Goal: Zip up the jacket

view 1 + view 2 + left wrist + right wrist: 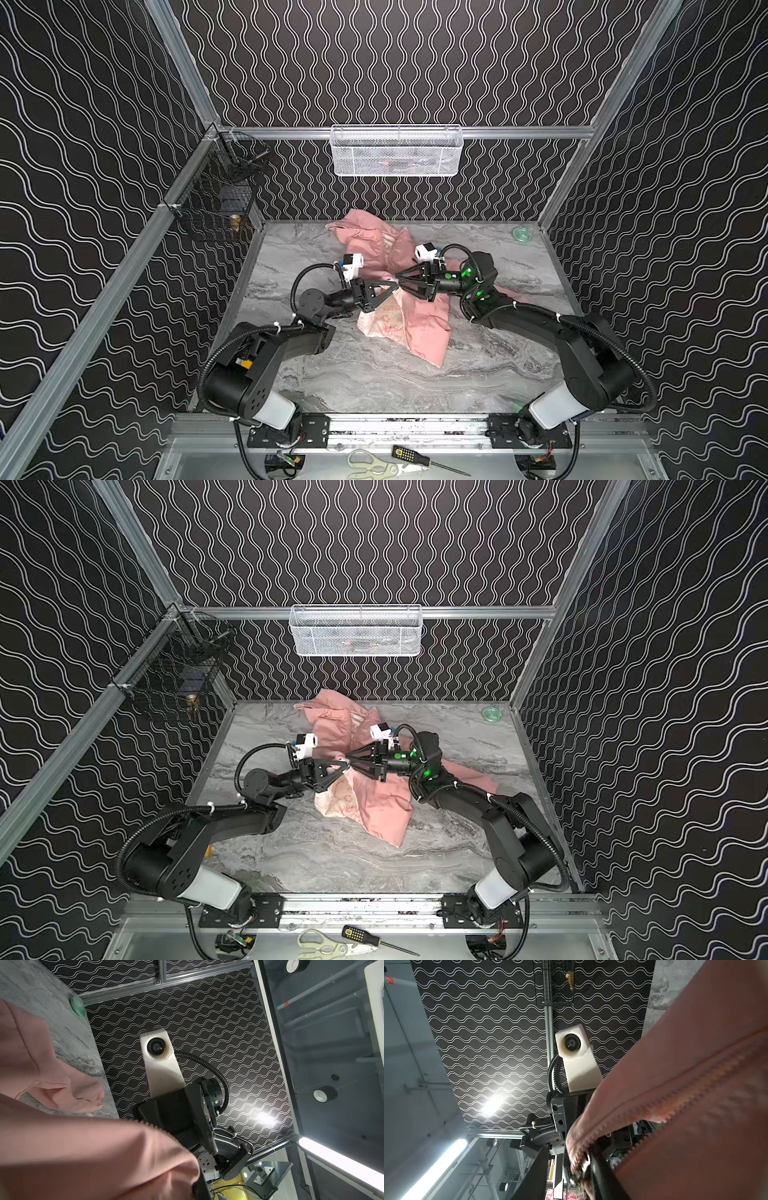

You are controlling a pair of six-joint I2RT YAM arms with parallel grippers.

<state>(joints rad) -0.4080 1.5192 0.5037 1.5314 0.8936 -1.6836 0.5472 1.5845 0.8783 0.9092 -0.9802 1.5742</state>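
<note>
The jacket (pixel 419 328) lies crumpled mid-surface (pixel 374 374), its zipper edge pinched by the clenched left end effector (pixel 392 287), while the right end effector (pixel 401 279) flanks the zipper slider (pixel 580 1169), grip unclear

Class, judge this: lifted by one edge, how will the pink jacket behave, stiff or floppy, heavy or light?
Probably floppy: the jacket lies crumpled in folds. Likely light: the fabric looks thin. Its zipper teeth may give some grip.
</note>
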